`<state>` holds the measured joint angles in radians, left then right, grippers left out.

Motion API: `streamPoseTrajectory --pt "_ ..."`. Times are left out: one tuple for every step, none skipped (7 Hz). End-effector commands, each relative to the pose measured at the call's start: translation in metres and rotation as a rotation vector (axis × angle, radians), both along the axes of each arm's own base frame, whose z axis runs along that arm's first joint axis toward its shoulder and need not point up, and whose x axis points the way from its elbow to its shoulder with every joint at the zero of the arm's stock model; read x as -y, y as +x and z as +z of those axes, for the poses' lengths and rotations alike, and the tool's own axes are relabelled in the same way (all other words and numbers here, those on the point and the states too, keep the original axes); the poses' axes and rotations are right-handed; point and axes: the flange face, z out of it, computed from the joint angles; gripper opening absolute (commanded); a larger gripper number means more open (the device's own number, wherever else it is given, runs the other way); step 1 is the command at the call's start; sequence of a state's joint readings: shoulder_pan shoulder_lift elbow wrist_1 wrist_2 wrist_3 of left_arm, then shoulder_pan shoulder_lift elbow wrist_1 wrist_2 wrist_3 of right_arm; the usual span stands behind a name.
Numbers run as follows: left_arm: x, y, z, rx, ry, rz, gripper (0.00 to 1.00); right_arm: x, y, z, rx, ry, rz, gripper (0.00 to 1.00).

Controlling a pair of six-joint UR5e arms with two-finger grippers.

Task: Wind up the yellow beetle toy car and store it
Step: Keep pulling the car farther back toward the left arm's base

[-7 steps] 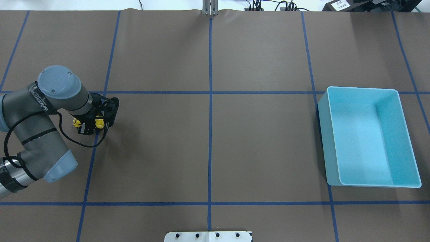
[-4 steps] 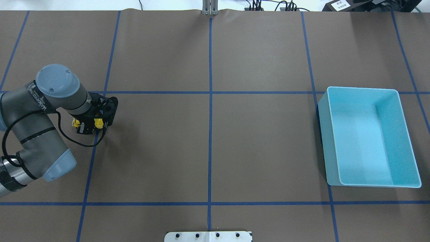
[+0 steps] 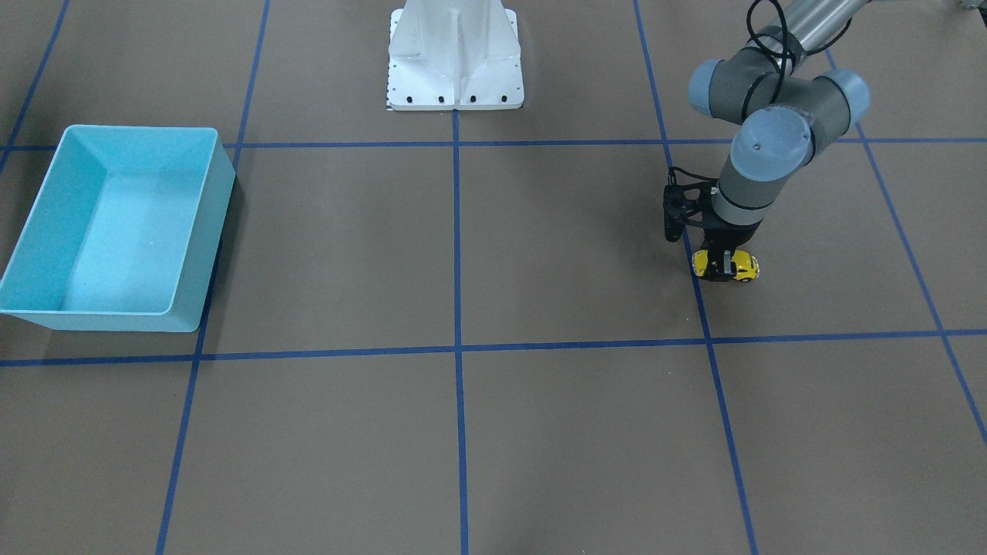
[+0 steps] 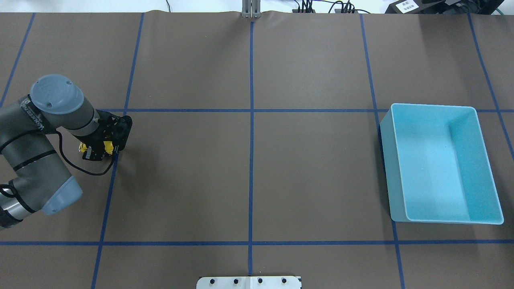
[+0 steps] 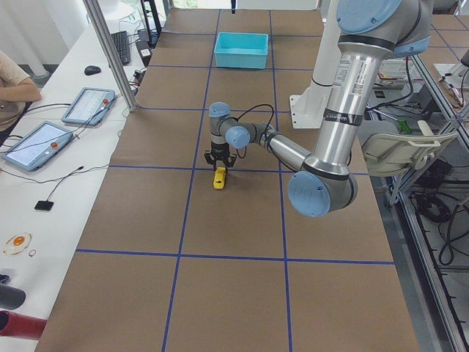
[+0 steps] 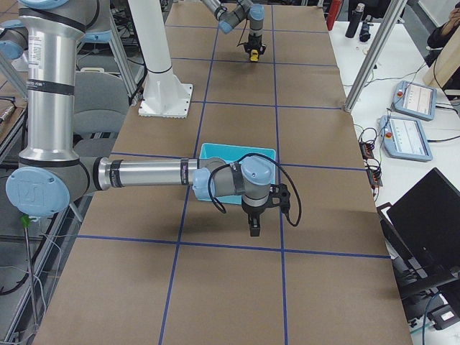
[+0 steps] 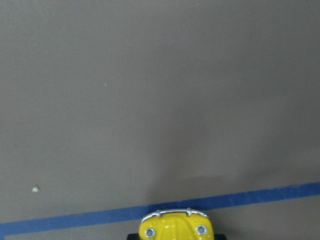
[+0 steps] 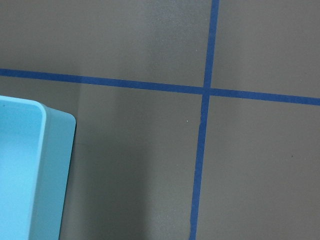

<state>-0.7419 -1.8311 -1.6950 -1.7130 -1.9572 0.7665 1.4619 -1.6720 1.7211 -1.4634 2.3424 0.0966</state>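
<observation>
Where the grey left arm reaches in over the table's left part, the black two-finger left gripper (image 4: pixel 97 149) points straight down. Its fingers are closed from both sides on the tiny glossy yellow beetle-shaped toy car (image 4: pixel 107 147). In the front-facing view the left gripper (image 3: pixel 723 267) clamps the car (image 3: pixel 743 266) across its middle, with yellow bodywork showing on either side of the fingers. The car is down at the surface of the brown paper-covered table (image 4: pixel 313 168), but whether its wheels touch cannot be told. It lies just left of one of the blue tape lines that run from near to far. In the left wrist view the car's rounded end (image 7: pixel 175 227), with two round lights and a silver bumper, faces that line, which crosses just ahead of it.

At the table's middle, on its near edge, stands the white metal base plate (image 4: pixel 249 282).

Far to the right, well apart from the car, sits the light-blue rectangular plastic bin (image 4: pixel 433 168), with nothing visible inside it. Beyond the bin's right side, near it and pointing down above the table, hangs the black right gripper (image 6: pixel 253 226). It shows only in the right side view, so whether its fingers are apart or together cannot be told. The right wrist view catches one rounded corner of the bin (image 8: pixel 30 165) beside a crossing of tape lines.
</observation>
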Motion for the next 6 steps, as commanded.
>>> streamPoseTrajectory --pt "0.001 -0.011 0.009 -0.003 0.007 0.008 0.00 0.000 0.000 0.000 0.000 0.000 0.000 1.00" --pt "0.001 -0.016 0.014 -0.007 0.006 0.021 0.00 0.000 0.000 0.000 0.000 0.000 0.000 1.00" --pt "0.002 -0.018 0.014 -0.007 0.006 0.018 0.00 0.000 0.000 0.000 0.000 0.000 0.000 1.00" --pt "0.000 -0.022 0.021 -0.006 0.003 0.018 0.00 0.000 0.000 0.000 0.000 0.000 0.000 1.00" --pt "-0.002 -0.025 0.027 -0.010 0.003 0.016 0.00 0.000 0.000 0.000 0.000 0.000 0.000 1.00" --pt "-0.002 -0.027 0.028 -0.014 0.011 0.019 0.00 0.000 0.000 0.000 0.000 0.000 0.000 1.00"
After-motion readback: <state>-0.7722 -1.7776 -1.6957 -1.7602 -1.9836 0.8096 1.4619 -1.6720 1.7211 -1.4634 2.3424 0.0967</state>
